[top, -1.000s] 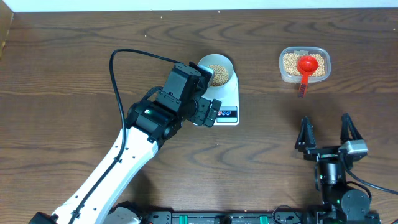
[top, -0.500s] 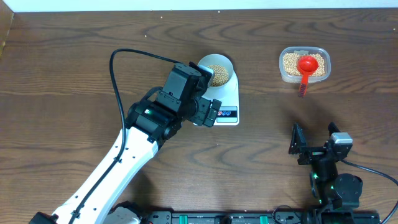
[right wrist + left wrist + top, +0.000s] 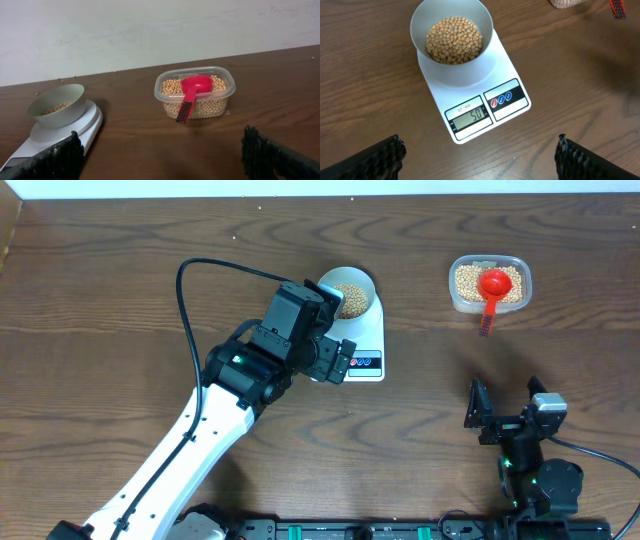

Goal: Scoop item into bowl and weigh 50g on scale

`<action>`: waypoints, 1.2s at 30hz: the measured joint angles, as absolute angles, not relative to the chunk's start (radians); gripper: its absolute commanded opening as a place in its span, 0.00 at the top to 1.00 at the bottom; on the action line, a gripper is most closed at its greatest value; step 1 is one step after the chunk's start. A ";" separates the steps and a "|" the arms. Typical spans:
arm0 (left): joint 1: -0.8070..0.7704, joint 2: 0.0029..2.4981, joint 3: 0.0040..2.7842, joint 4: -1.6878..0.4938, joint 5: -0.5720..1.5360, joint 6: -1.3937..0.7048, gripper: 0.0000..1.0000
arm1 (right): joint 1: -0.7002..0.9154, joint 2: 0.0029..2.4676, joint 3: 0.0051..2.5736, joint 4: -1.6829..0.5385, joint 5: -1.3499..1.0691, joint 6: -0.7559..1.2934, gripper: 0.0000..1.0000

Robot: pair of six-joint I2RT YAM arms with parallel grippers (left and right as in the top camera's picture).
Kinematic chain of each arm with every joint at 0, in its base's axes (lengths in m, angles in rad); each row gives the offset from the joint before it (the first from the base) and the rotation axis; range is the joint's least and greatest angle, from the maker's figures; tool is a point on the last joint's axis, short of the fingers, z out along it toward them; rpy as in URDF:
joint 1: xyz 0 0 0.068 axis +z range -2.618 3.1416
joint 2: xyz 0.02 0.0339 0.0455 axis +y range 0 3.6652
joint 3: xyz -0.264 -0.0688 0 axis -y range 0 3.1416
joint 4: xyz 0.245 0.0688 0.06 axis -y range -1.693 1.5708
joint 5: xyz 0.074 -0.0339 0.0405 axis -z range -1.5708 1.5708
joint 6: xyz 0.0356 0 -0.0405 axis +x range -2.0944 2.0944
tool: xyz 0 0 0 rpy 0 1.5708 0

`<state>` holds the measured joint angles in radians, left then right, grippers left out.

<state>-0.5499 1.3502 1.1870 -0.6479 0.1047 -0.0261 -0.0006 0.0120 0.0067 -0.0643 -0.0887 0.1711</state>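
Left jaws stand wide and empty. Just ahead, between them, the scale [image 3: 487, 106] reads 50 and carries the bowl [image 3: 472, 70] of beans [image 3: 454, 40]. Right jaws are wide and empty too. Well ahead of them sits a clear container [image 3: 216, 105] with a red scoop [image 3: 196, 85].

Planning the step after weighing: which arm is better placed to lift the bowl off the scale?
Left. Its open gripper hangs beside the bowl and scale; the right gripper sits far off, nearer the container.
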 measured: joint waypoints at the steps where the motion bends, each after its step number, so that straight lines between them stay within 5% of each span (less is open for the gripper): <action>1: -0.550 1.350 1.187 -0.648 0.105 -0.026 0.02 | -0.001 0.012 0.007 -0.064 -0.089 0.171 0.01; 36: -0.550 1.350 1.187 -0.648 0.105 -0.026 0.02 | -0.001 0.170 0.007 -0.067 -0.069 0.171 0.01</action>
<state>-0.5499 1.3502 1.1870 -0.6479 0.1047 -0.0261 -0.0013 0.1696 0.0067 -0.0673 -0.0692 0.1707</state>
